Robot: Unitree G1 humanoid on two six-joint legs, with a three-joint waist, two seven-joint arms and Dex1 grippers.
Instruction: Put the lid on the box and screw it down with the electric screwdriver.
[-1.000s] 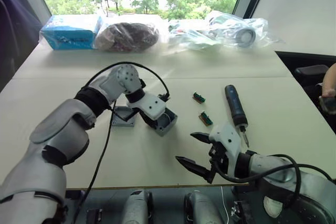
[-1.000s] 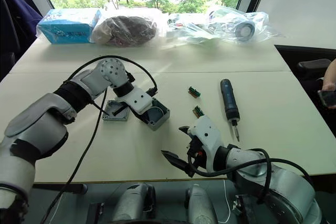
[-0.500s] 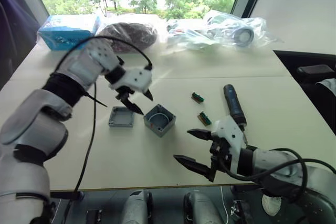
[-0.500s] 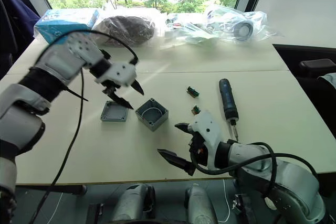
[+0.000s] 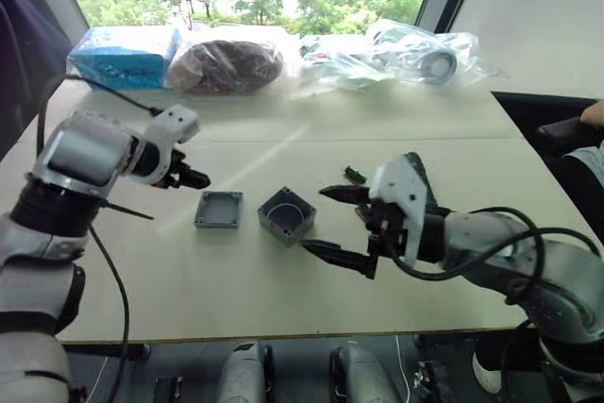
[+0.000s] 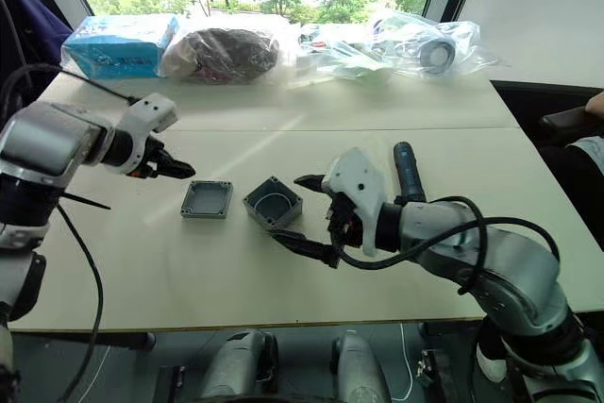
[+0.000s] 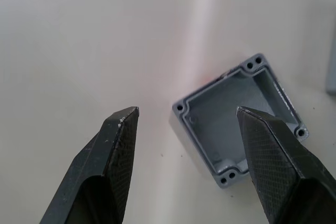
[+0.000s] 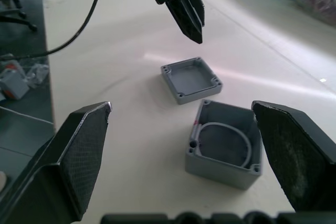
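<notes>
The shallow square grey metal lid (image 5: 219, 209) lies recess-up on the pale tabletop (image 5: 142, 271), just beside the deep square grey metal box (image 5: 286, 215), which stands upright and open-topped with its white ring showing — the two close but apart. A second ago the left end effector (image 5: 193, 179) was pressed against the box, which was tipped; it has since let go and pulled back to the robot's left of the lid, empty. The right end effector (image 5: 335, 222), low and near the robot then, has come forward and now hangs beside the box, fingers spread wide, holding nothing. The box appears set ready, and the lid not yet fitted.

The black and dark-blue pen-shaped electric screwdriver (image 6: 408, 173) lies untouched behind the right arm, with a small green-brown part (image 5: 355, 175) near it.

The left wrist view shows the lid's corner screw holes (image 7: 253, 65) between well-parted fingers (image 7: 118, 145) — detail the head views miss. The right wrist view shows a small red mark (image 8: 196, 125) at the box's rim, and the left fingers poised above and beyond the lid.
</notes>
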